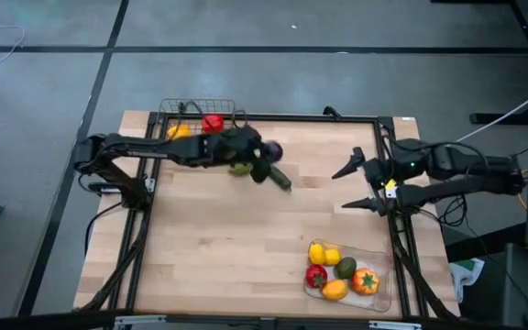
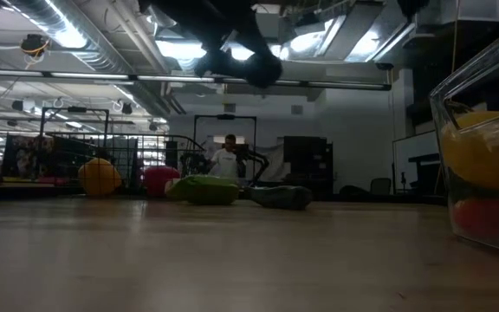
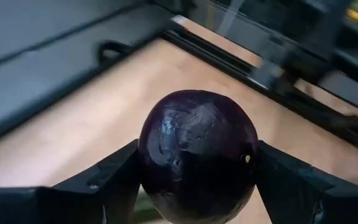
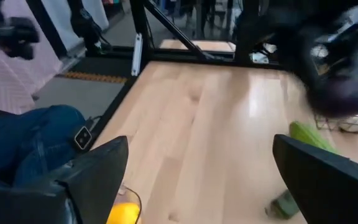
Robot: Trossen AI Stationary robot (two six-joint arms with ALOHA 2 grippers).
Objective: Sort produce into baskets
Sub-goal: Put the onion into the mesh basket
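While mostly full, clear tray (image 1: 382, 291)

Place: robotics lab or workshop | Evidence: exposed ceiling ducts (image 2: 68, 39) and strip lights are seen overhead | a wooden table (image 1: 236, 247) is ringed by a black frame | a person (image 2: 226, 160) is seated behind.

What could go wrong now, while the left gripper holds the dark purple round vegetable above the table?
The left gripper grips the smooth dark purple round vegetable only at its sides, so it may slip out. Falling, it could hit the green vegetables lying below, or roll away from the square dark wire-mesh basket.
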